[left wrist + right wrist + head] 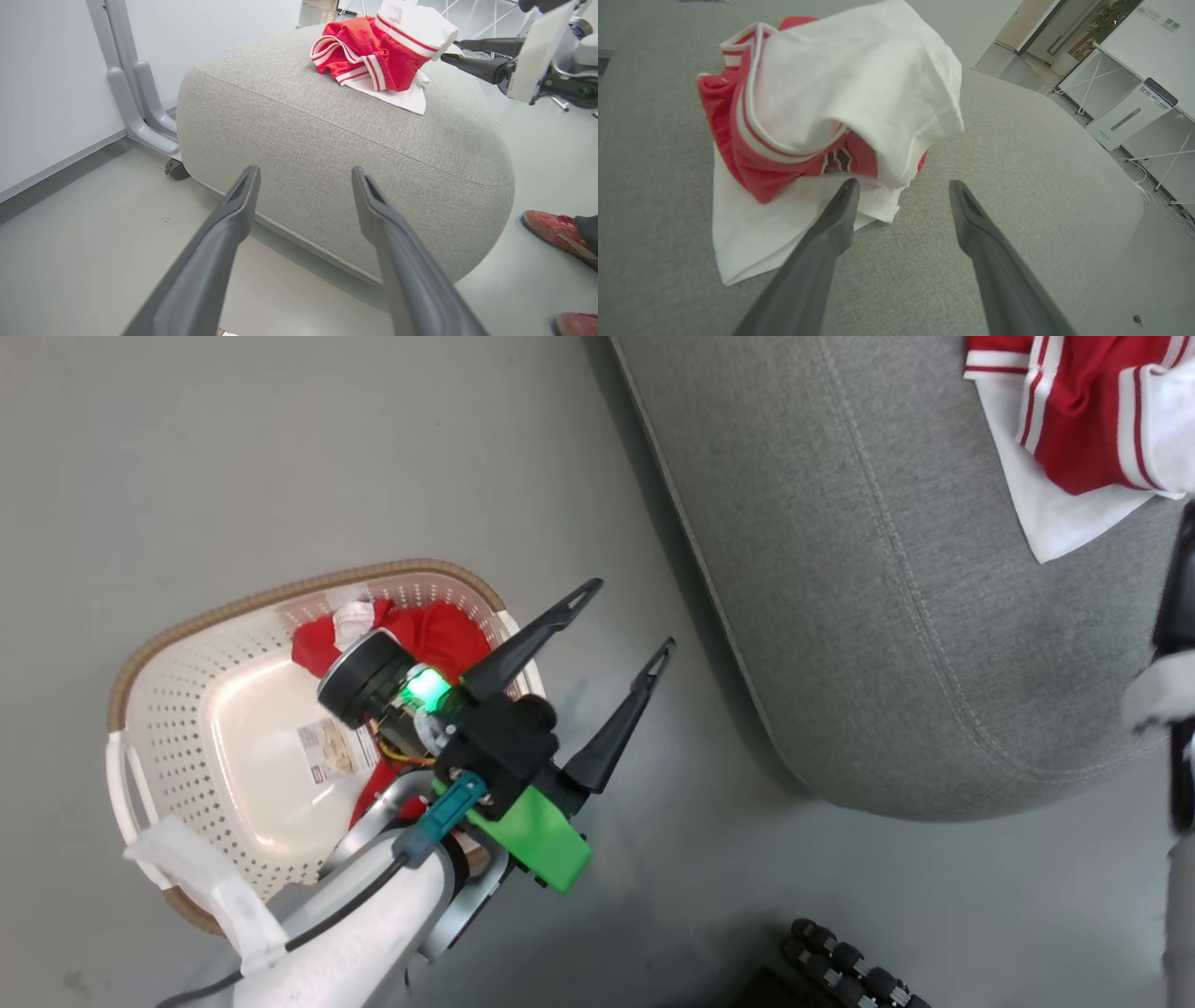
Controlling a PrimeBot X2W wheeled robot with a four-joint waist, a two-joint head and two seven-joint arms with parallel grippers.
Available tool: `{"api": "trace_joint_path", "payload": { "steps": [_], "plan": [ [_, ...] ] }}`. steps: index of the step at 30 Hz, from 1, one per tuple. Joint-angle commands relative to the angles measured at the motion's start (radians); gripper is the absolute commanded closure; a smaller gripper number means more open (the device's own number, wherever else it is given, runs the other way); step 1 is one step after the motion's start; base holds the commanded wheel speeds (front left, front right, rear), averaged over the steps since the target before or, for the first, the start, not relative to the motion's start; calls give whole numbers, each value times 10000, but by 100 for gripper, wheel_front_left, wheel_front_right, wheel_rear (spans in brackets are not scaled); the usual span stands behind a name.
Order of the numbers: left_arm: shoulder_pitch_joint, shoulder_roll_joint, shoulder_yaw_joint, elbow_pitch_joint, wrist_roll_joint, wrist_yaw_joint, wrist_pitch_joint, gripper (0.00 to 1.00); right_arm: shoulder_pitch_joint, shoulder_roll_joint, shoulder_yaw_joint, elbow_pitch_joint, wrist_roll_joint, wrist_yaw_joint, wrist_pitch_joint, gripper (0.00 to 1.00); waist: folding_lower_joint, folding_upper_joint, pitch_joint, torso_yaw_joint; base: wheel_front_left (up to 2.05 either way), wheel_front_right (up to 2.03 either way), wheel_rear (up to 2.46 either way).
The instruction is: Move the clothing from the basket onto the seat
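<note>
Our right gripper [901,184] spread beside one garment [840,93] on the seat [1017,186], our spread left gripper [633,614] should next fetch the red piece [439,635] in the basket [280,590].

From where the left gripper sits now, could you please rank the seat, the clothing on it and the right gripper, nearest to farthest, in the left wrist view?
1. seat: straight ahead of the left gripper.
2. clothing: atop the seat, far side.
3. right gripper: upper right, fingertips just behind the clothing, only slightly farther.

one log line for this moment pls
left gripper open, empty | right gripper open by garment on seat | red clothing in basket
</note>
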Motion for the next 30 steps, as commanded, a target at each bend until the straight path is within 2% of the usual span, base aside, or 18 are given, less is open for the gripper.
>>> {"api": "trace_joint_path", "payload": {
  "steps": [1,6,9,11,13,16,23,30],
  "plan": [
    [221,-71,109,137,-83,175,-317,0,521,208,50,-233,-2,-14,-16,0,-1,-1,-652,97,0,0,0],
    [932,-389,509,843,-464,630,-1537,0,2045,756,590,-990,324,-14,-16,0,-1,-1,-1663,332,0,0,0],
    [1473,-693,946,1469,-869,938,-2069,0,2742,944,1229,-1355,520,-14,-16,0,-1,-1,-2356,625,0,0,0],
    [1778,-985,1267,1830,-1130,980,-2243,0,3106,984,1783,-1574,623,-14,-16,0,-1,-1,-2782,916,0,0,0],
    [2061,-1289,1716,2123,-1357,904,-2311,0,3388,967,2236,-1844,711,-14,-16,0,-1,-1,-3201,1243,0,0,0],
    [2536,-1682,2447,2139,-1113,847,-2309,0,3624,905,3002,-2237,860,-14,-18,0,-1,-1,-3662,1629,0,0,0],
    [4009,-2568,4399,1975,19,440,-2299,0,4279,718,4759,-3113,1798,-14,-18,0,-1,-1,-4820,2767,0,0,0],
    [5416,-2904,6169,1234,571,301,-2299,0,4803,797,5362,-3533,2486,-14,-16,0,-1,-1,-5735,3367,0,0,0]
  ]
}}
